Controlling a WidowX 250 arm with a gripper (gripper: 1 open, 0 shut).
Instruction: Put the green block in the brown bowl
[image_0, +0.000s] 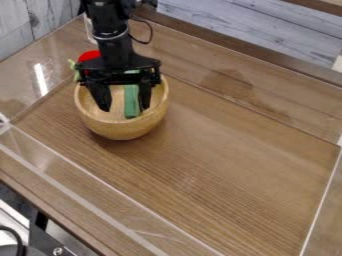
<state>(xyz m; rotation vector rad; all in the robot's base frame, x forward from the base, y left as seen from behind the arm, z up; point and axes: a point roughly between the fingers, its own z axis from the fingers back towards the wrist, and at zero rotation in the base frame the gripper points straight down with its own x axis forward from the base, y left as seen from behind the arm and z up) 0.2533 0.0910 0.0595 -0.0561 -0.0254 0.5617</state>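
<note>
1. Your gripper (123, 92) is spread, fingers over the brown bowl (123, 128).
2. Green block (131, 101) sits inside the bowl, between the fingertips, long axis running roughly away from the camera.
3. Looks placed; I'd back straight up, fingers wide.

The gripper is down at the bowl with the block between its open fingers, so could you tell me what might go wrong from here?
The gripper's fingers reach inside the brown bowl, so lifting off at a slant might catch the rim and drag it. The green block stands close to one finger and could be nudged or tipped as the arm leaves.
</note>
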